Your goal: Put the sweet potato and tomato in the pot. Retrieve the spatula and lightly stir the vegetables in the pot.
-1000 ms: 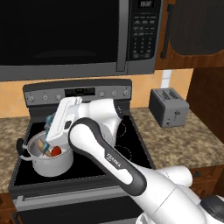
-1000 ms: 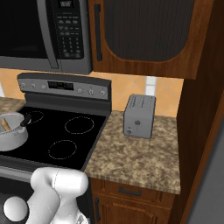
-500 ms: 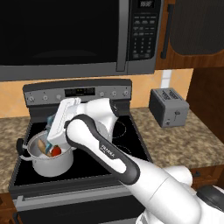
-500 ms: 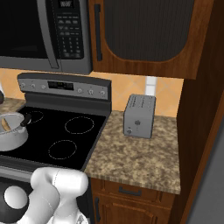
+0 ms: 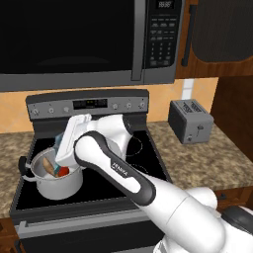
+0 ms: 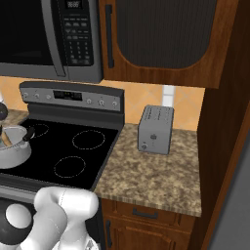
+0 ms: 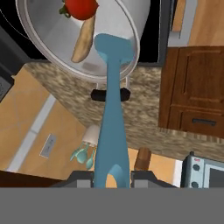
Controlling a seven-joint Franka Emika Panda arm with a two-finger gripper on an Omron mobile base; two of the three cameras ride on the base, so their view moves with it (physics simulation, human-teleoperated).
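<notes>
The steel pot [image 5: 57, 184] stands on the front left burner, and its rim [image 7: 135, 33] sits at the top of the hand view. Inside lie the tan sweet potato [image 7: 83, 39] and the red tomato [image 7: 81, 8], touching each other; both also show from the left base as sweet potato [image 5: 48, 165] and tomato [image 5: 63, 171]. My gripper [image 7: 111, 179] is shut on the handle of the blue-grey spatula [image 7: 111, 127]. The spatula blade reaches over the rim into the pot, next to the sweet potato. My gripper [image 5: 62, 160] hangs just above the pot's rim.
The pot [image 6: 12, 151] sits at the left edge of the black stovetop [image 6: 73, 151]. A steel toaster [image 5: 190, 121] stands on the granite counter [image 6: 146, 176] right of the stove. The microwave [image 5: 74, 39] hangs low over the stove. One black pot handle [image 7: 110, 94] points toward the hand.
The arm's elbow has swung slightly left over the stove, and the hand with the spatula has shifted a little above the pot. The grip stays shut.
</notes>
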